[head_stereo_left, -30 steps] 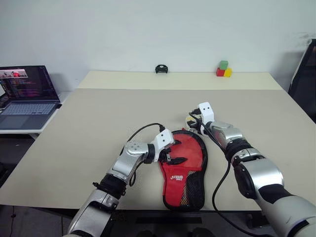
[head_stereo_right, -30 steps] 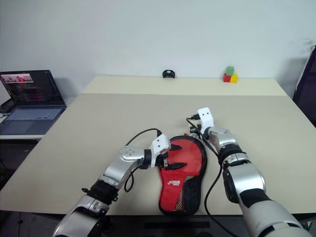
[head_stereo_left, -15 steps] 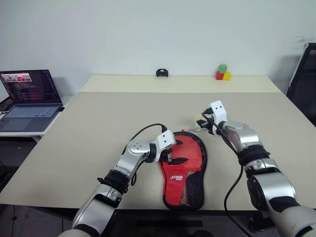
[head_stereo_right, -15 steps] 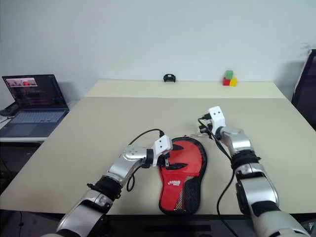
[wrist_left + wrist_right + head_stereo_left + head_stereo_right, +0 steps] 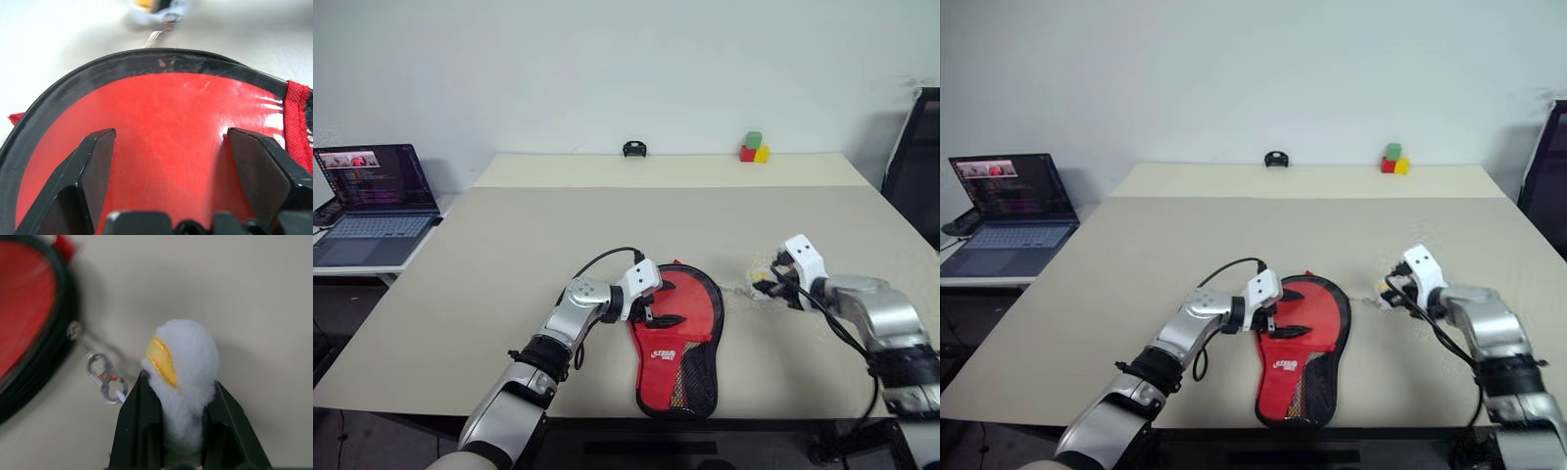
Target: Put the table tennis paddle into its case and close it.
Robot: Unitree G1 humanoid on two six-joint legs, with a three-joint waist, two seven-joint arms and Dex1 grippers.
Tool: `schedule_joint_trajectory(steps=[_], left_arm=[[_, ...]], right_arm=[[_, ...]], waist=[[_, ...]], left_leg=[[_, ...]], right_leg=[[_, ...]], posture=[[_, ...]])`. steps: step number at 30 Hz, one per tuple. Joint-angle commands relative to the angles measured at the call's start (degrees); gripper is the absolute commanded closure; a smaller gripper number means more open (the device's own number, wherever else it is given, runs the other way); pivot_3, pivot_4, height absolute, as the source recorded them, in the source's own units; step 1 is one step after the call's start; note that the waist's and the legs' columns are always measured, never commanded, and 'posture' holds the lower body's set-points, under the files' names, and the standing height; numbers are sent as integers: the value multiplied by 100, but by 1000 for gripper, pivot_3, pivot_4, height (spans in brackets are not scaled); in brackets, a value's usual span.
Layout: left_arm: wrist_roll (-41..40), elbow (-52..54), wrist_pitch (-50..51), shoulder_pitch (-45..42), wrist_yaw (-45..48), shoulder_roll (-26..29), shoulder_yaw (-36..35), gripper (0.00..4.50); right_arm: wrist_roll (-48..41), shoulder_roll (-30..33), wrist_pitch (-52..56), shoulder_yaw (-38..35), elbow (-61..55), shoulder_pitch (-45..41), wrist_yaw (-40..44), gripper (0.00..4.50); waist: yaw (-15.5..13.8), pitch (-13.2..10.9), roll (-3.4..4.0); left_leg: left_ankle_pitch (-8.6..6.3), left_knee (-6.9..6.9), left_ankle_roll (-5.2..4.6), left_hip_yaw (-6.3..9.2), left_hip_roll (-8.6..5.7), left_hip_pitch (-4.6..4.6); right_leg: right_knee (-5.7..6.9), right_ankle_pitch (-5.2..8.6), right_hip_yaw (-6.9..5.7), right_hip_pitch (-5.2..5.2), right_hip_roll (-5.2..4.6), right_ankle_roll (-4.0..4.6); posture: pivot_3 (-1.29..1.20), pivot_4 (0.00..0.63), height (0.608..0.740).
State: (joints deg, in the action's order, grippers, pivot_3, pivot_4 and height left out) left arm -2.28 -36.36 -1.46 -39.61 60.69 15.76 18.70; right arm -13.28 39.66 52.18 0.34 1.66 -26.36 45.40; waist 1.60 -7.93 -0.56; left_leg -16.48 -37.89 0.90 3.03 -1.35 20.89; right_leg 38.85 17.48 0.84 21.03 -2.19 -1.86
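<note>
Two grippers: right gripper (image 5: 181,431) pinching a fluffy white-yellow pompom (image 5: 182,364) chained to the case (image 5: 677,338) zipper, left gripper (image 5: 168,171) spread over the red paddle-shaped case lying mid-table; risk: chain tugs case askew, zipper jams.

Case (image 5: 677,338) lies on the near part of the table (image 5: 509,245), red side up, mesh pocket at the near end. Left gripper (image 5: 656,308) sits over its round end, fingers spread. Right gripper (image 5: 766,281) is off to the right, well apart from the case, pinching a small white-yellow fuzzy ball (image 5: 760,269). Laptop (image 5: 370,201) open on the side desk at left. Colored blocks (image 5: 754,148) and a small black object (image 5: 633,149) at the far edge.
</note>
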Motion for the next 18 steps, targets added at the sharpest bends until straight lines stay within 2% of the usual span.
schedule_joint_trajectory(steps=[1,9,18], left_arm=[[586,-815,220,463,138,152,473,508],[628,-966,152,364,155,65,502,508],[656,-1069,74,285,165,30,502,508]], right_arm=[[-684,594,826,-334,-1554,696,449,4101],[-1856,1330,1534,-824,-3381,2037,863,4111],[-2390,1966,1160,-785,-4413,3498,1117,4116]], waist=[[-10,4,-6],[-46,16,-20],[-320,44,3]], left_leg=[[0,1,0,3,0,1],[-11,3,-13,29,1,-18],[-71,7,-43,76,-6,5]], right_leg=[[-4,1,-3,-2,0,-1],[-45,20,-31,-51,-1,-32],[-166,28,-84,-100,-7,-31]], posture=[[0,150,740],[0,150,740],[0,150,740]])
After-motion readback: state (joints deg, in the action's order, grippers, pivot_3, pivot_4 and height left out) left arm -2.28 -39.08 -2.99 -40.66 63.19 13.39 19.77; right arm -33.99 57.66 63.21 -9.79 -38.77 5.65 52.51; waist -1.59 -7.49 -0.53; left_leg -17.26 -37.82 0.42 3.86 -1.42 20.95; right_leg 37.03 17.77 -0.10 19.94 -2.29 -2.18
